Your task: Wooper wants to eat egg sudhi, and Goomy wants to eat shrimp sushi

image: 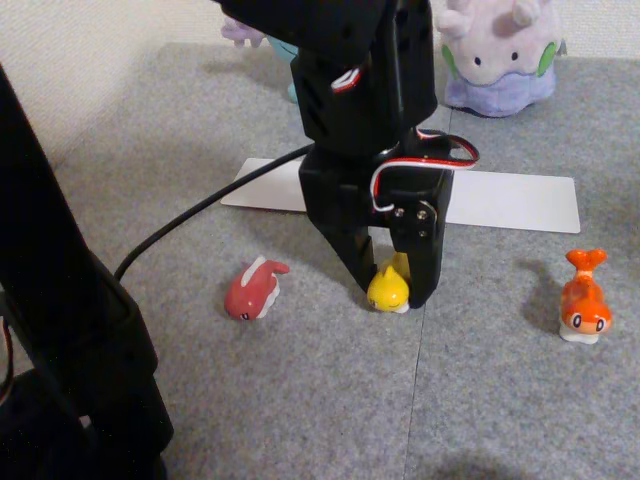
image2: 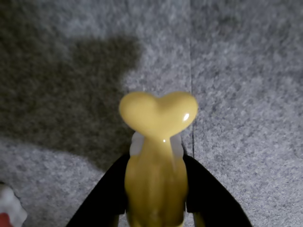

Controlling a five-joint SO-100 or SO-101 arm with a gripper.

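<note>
The egg sudhi [image: 388, 289], a small yellow fish figure, stands on the grey carpet with its heart-shaped tail [image2: 158, 113] raised. My gripper [image: 392, 298] is down at floor level, its black fingers [image2: 106, 198] pressed against both sides of the figure, shut on it. The shrimp sushi [image: 584, 297], bright orange, stands apart at the right. Goomy [image: 500, 50], the lilac plush, sits at the back right. Wooper [image: 283, 55] is mostly hidden behind my arm; only a light-blue edge and a purple gill show at the back left.
A dull red fish figure [image: 255, 288] lies on its side left of my gripper, and its edge shows in the wrist view [image2: 7, 213]. A white sheet [image: 510, 200] lies flat behind the gripper. A black cable [image: 190, 215] trails left across the carpet.
</note>
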